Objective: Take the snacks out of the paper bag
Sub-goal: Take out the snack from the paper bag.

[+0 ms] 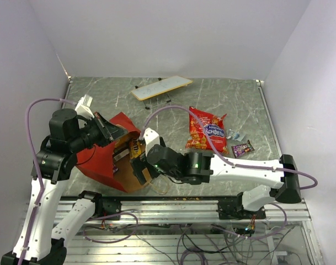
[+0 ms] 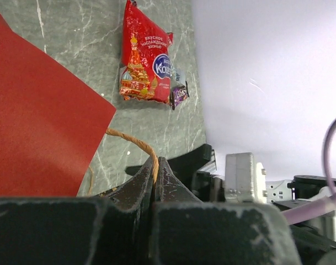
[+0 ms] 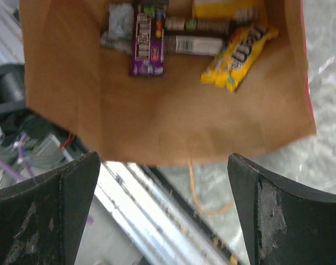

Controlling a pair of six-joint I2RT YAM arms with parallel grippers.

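Now: paper bag on its side, my right arm poised at its mouth.
The paper bag (image 1: 104, 160) lies with its long axis running from the closed end to a mouth facing my right gripper (image 3: 163, 160), jaws wide apart. My left gripper (image 2: 156, 165) is pinched on the bag's string handle (image 2: 132, 141). Candy packets (image 3: 148, 41) sit at the bag's far end, and the chip bag (image 1: 207, 131) lies outside, well apart. Reaching in could shove the bag or tear that handle.

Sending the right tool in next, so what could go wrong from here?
The left tool holds the paper bag only by a thin string handle; a push could tear it or slip it free.
The right tool, open at the mouth, may catch the near paper lip and crumple the bag.
The candy packets lie bunched at the far end; it may pinch two or shove them deeper.
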